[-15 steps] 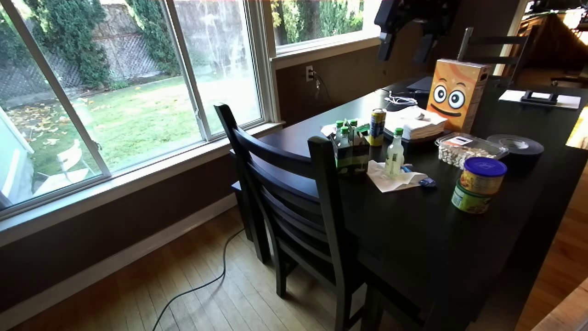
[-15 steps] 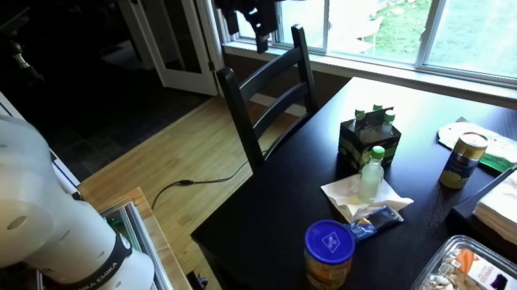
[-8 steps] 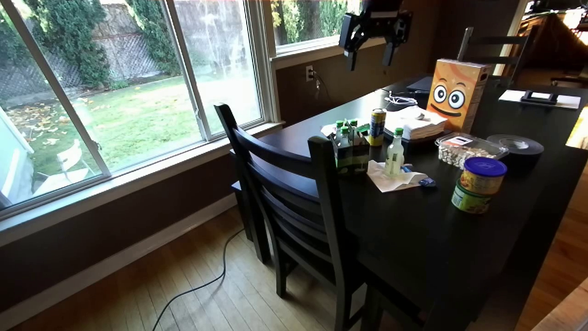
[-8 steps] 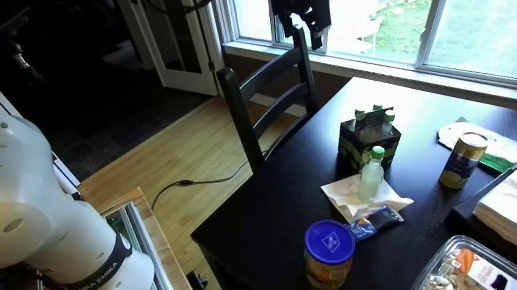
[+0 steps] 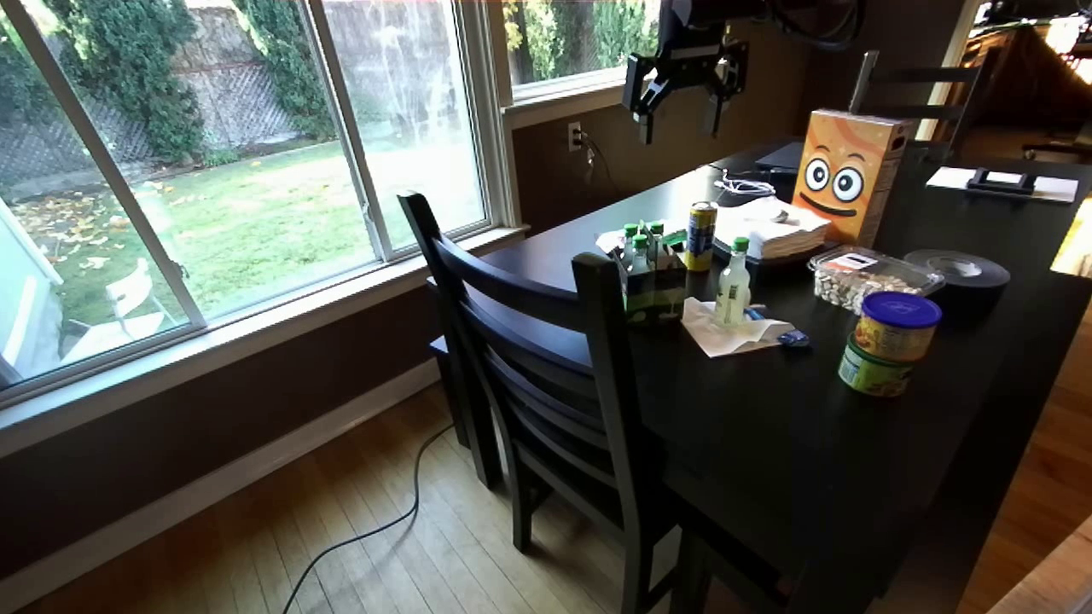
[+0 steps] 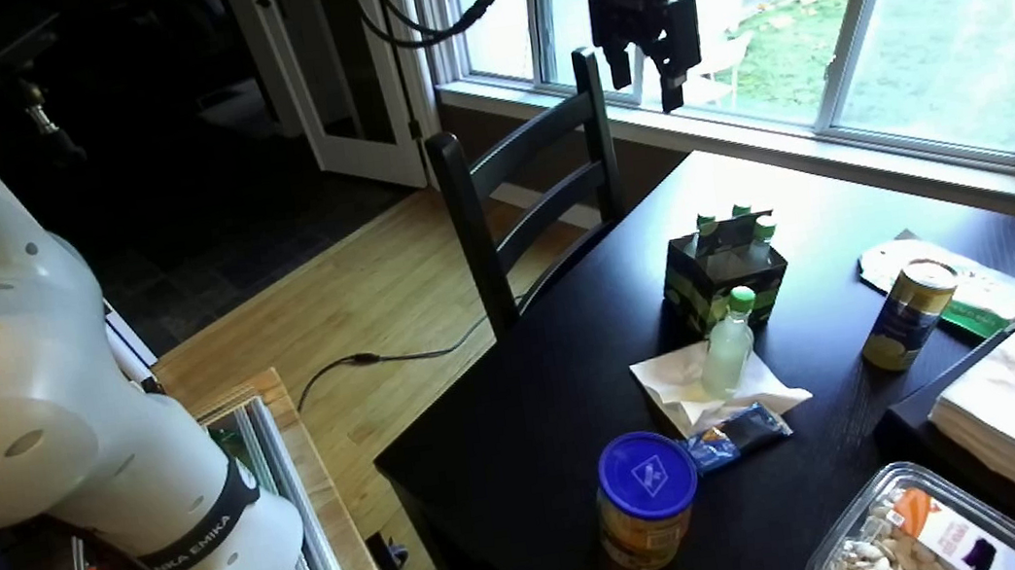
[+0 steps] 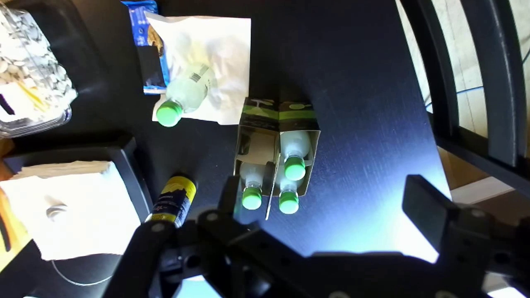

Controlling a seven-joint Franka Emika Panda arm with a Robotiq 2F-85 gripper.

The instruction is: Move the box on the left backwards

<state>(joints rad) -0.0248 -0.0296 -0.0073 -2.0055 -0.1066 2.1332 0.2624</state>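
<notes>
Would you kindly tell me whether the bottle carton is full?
Not full: in the wrist view, the bottle carton holds three green-capped bottles, and its fourth compartment looks empty.

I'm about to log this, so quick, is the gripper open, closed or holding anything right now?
Gripper: open, jaws apart, holding nothing; the bottle carton is not in its grip.

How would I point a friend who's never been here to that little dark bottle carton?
Find the big black table by the windows. On it, right beside a sheet of white paper, sits a small dark carton with green markings. Three green-capped bottles poke up from inside it, whereas the neighbouring bottle, also green-capped, stands outside on the paper.
</notes>
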